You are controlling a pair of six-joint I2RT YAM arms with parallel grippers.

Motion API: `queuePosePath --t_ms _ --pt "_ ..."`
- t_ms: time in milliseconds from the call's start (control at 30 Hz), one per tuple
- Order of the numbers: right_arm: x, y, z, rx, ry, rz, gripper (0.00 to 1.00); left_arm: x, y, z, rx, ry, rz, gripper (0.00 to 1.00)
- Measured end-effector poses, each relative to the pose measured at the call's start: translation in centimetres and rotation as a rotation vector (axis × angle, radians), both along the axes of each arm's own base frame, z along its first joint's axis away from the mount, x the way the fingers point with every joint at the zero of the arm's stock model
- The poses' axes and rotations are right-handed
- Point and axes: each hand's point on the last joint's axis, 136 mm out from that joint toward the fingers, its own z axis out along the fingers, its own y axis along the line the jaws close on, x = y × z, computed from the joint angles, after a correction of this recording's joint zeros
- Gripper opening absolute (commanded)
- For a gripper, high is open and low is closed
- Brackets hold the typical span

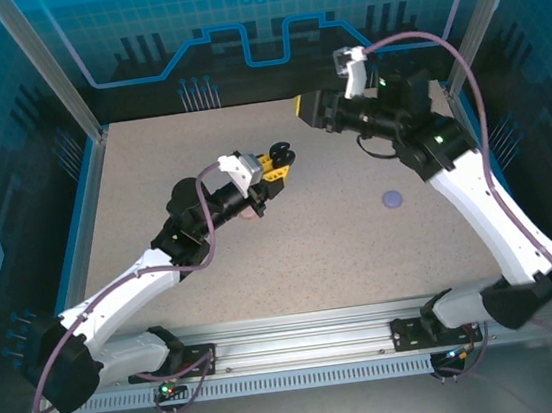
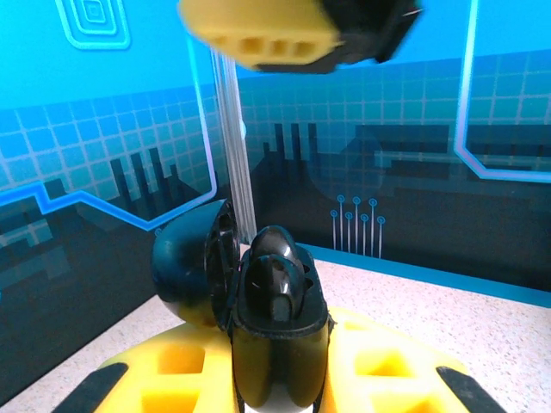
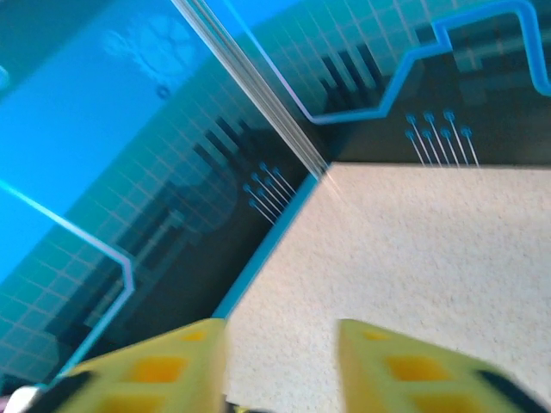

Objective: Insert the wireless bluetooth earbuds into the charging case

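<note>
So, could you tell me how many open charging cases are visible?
1: the black case, held in the left claw mid-table; others may be hidden under the left arm.

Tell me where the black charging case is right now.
In the overhead view the black case is clamped, lid open, in the left gripper over the middle of the table, left of the lilac disc.

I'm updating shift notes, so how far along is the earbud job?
Done: the black case is open, with what looks like a black earbud seated inside. In hand: the left gripper holds that case up; the right gripper is open and empty. Left: lid not yet shut; a lilac disc lies on the table.
</note>
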Motion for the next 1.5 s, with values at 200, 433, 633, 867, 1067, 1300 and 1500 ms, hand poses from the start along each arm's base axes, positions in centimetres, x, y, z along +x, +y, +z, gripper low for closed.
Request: queuePosePath --t_ms 200,433,633,867,1067,1300,1500 --pt "3.3 1.8 -6.5 -0.141 0.179 0.021 0.03 0.0 -0.7 -1.4 0.017 0.048 -0.028 0.00" --pt "2.8 3.2 -8.6 -0.208 0.245 0.081 0.00 0.2 -1.2 -2.3 0.032 0.067 -0.040 0.00" --pt "0.9 4.2 -9.5 -0.239 0.273 0.145 0.00 0.3 -1.5 -2.4 0.034 0.070 -0.043 0.00" --pt "-1.3 3.1 -10.1 -0.256 0.276 0.154 0.00 -0.2 -2.1 -3.3 0.058 0.097 -0.072 0.00" --pt "-5.0 1.8 -8.4 -0.226 0.244 0.175 0.00 0.3 -2.3 -3.2 0.058 0.096 -0.065 0.00" --pt "-5.2 -1.0 -8.4 -0.193 0.247 0.057 0.09 1.1 -2.6 -3.9 0.057 0.124 -0.050 0.00" --pt "-3.2 -5.4 -11.9 -0.187 0.316 -0.117 0.21 1.9 -2.7 -5.7 0.034 0.228 -0.025 0.00"
